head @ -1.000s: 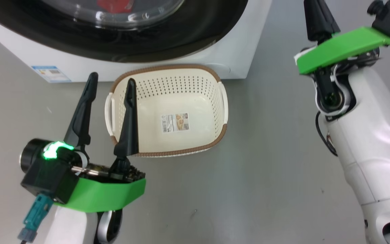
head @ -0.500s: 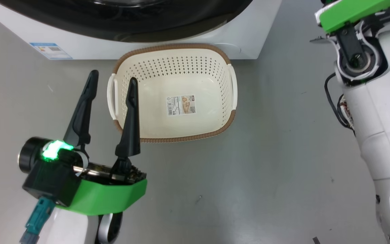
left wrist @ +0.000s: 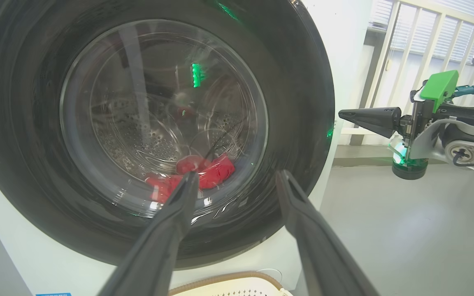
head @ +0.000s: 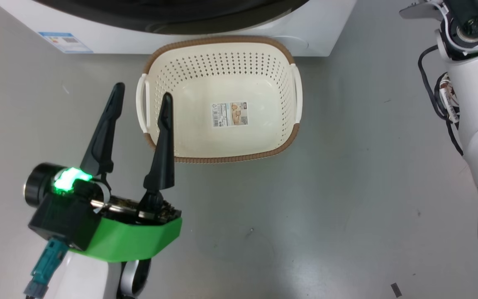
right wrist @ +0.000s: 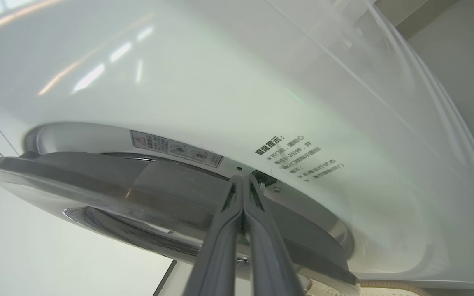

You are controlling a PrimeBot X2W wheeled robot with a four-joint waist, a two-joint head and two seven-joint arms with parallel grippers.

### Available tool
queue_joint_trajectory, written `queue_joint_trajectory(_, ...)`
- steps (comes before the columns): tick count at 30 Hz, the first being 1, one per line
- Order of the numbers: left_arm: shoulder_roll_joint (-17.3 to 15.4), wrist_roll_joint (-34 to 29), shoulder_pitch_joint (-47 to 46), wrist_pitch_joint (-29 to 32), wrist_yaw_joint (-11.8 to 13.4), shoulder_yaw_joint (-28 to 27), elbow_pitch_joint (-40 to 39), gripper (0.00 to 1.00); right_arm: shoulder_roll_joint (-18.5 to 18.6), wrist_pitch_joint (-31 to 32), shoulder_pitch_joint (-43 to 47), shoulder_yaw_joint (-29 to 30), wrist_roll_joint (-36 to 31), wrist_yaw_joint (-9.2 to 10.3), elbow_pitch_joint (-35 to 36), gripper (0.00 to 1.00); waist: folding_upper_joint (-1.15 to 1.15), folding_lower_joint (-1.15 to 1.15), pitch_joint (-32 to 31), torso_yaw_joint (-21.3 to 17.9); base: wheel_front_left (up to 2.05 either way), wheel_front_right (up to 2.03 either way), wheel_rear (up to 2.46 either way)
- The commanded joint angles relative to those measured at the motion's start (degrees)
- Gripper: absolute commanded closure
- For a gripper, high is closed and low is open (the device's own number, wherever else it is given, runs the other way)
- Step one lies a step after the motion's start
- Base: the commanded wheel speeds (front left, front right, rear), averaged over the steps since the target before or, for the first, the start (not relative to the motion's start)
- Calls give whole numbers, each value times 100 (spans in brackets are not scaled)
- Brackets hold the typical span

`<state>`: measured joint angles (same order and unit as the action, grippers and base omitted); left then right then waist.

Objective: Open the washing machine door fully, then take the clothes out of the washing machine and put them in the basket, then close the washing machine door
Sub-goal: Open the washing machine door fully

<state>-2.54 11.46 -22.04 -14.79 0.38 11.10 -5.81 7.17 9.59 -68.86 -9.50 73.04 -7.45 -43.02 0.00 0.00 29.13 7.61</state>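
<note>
While beside one machine point(head: 326, 25), one basket point(head: 222, 62)

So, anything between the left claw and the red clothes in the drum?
Yes. The round glossy black washing machine door covers the opening, and the bright red fabric clothes lie behind its clear glass window. The open left claw points at them from outside the glass.
</note>
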Motion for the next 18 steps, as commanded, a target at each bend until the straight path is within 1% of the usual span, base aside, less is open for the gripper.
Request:
queue_joint_trajectory(1,-67,-37,-110,-21,-52,-156,-137,0,-118,77,-162,7,100,-3,93,100,0,0,67,53,0,0,0)
queue_joint_trajectory(10,-55,-64,-151,-21,-53,-136,-114,0,-63,478,-514,-130,289,-3,-176,100,0,0,208,219,0,0,0)
queue_joint_trajectory(18,-46,-48,-147,-21,-50,-117,-95,0,-13,636,-799,-380,158,-3,-519,100,0,0,283,349,0,0,0)
